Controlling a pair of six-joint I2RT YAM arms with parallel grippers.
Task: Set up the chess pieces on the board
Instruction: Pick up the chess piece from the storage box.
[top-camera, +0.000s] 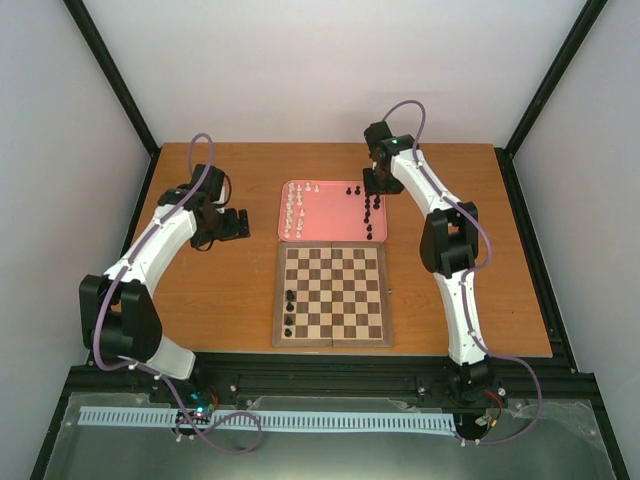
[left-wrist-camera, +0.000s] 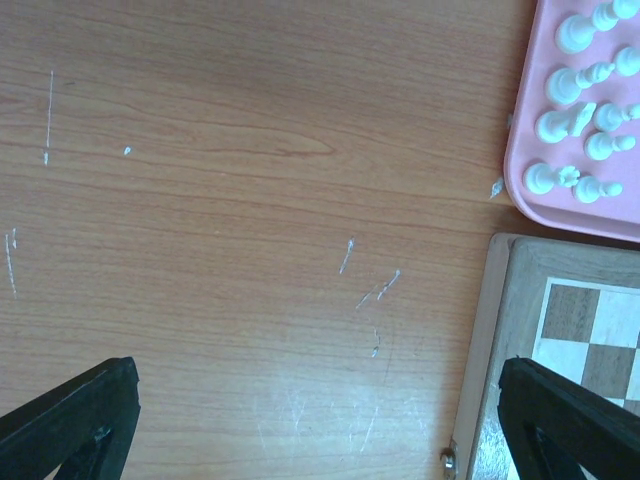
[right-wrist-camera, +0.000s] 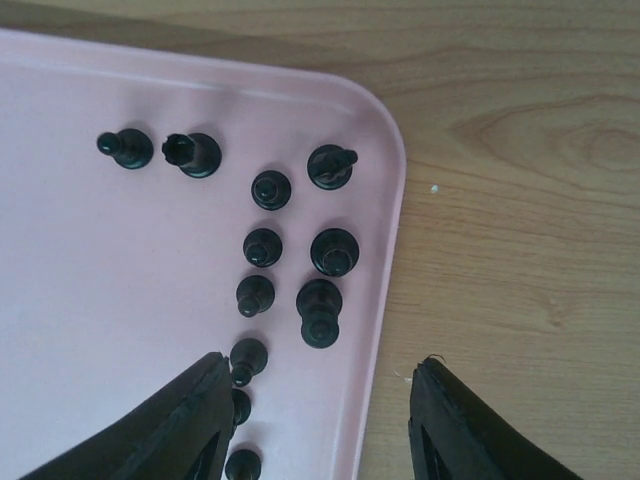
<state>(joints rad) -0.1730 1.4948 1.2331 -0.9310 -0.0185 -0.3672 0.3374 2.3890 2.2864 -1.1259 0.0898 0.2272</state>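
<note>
The board (top-camera: 332, 295) lies at the table's middle with four black pieces (top-camera: 290, 310) on its left column. The pink tray (top-camera: 330, 225) behind it holds cream-white pieces (top-camera: 295, 208) at left and black pieces (top-camera: 371, 212) at right. My right gripper (top-camera: 372, 187) hovers open over the tray's right rim, above the black pieces (right-wrist-camera: 320, 310) in the right wrist view. My left gripper (top-camera: 238, 224) is open and empty over bare table left of the tray; its view shows the board corner (left-wrist-camera: 520, 290) and white pieces (left-wrist-camera: 575, 110).
The pink tray's rim (right-wrist-camera: 385, 300) runs between my right fingers. Bare wooden table (left-wrist-camera: 250, 200) lies under the left gripper. Black frame posts and white walls enclose the table.
</note>
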